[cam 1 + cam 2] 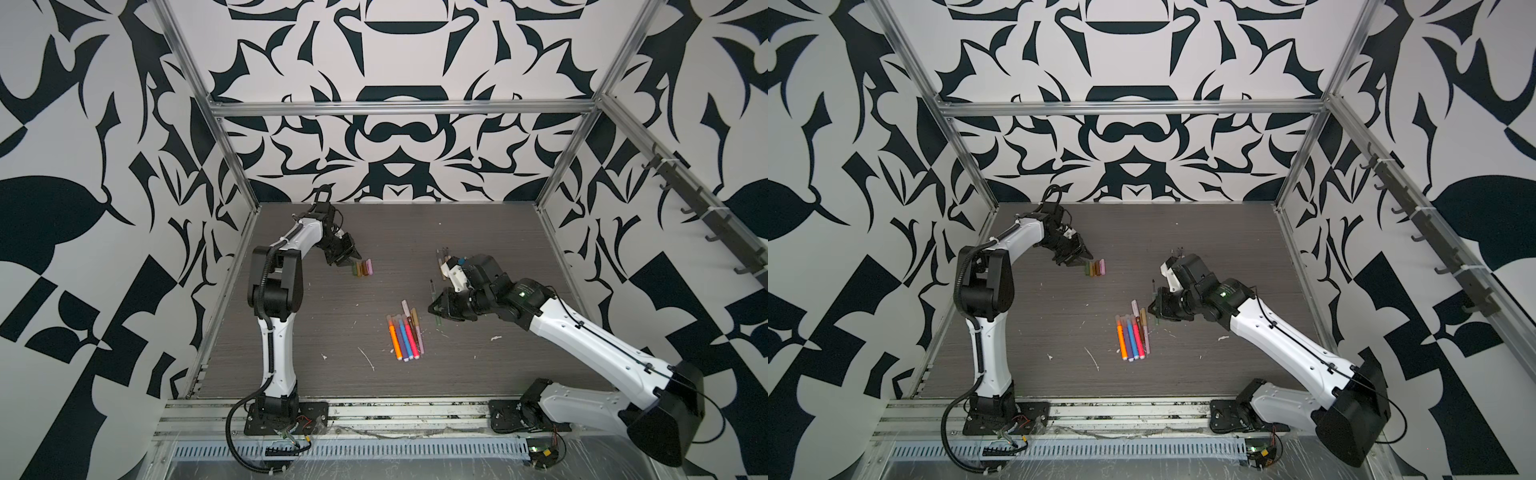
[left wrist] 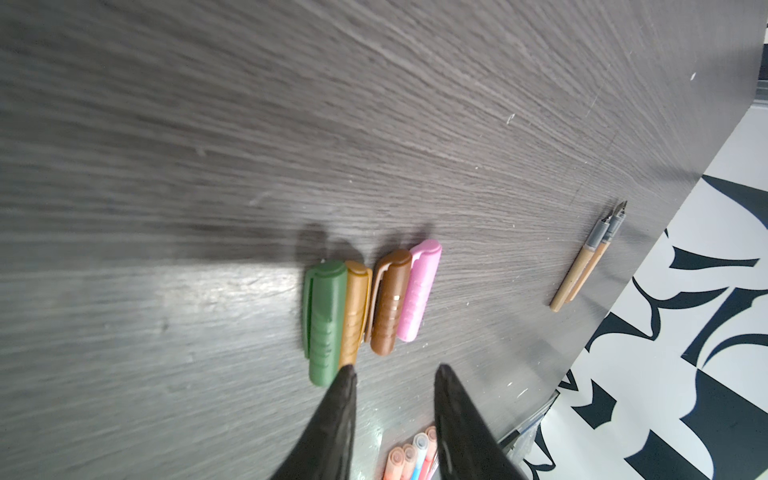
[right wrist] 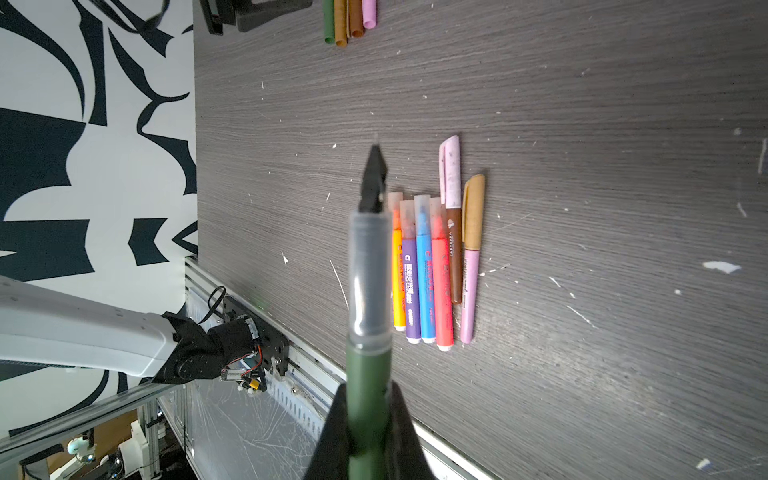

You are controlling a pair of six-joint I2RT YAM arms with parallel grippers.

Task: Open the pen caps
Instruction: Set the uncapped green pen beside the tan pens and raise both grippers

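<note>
Four loose pen caps lie side by side at the back left: green [image 2: 326, 320], tan [image 2: 355, 311], brown [image 2: 390, 301] and pink [image 2: 419, 291], seen as a row [image 1: 361, 267] [image 1: 1095, 268] in both top views. My left gripper [image 2: 395, 370] [image 1: 348, 258] stands open just beside the green and tan caps, with nothing between its fingers. My right gripper [image 3: 368, 388] [image 1: 434, 306] is shut on a dark green pen [image 3: 368, 365] [image 1: 1153, 286], held above the table with its dark tip bare. Several capped pens [image 1: 405, 336] [image 3: 432, 266] lie in a row mid-table.
Uncapped tan pens [image 2: 586, 270] [image 1: 442, 257] lie at the back right, behind the right wrist. White scuffs and flecks [image 1: 368, 359] mark the dark wood table. Metal frame rails [image 1: 232, 282] border the table's sides and front.
</note>
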